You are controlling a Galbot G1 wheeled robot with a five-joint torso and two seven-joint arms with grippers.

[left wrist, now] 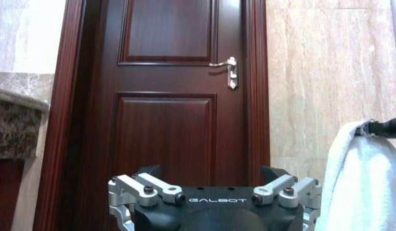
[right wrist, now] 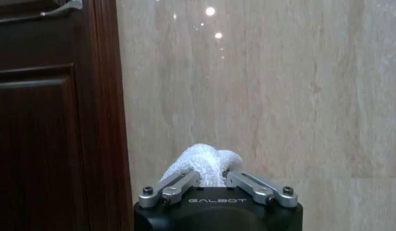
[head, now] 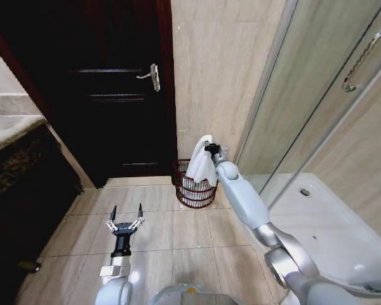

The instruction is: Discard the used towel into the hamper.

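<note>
R gripper pinches the white towel by its top fold, arm stretched fwd; cloth hangs over the hamper by the wall, beside the door. Hem looks at or inside the rim. To do it well: center over the opening, lower a bit, then release so nothing drapes outside. L gripper idle, fingers spread, low over the floor tiles.
</note>
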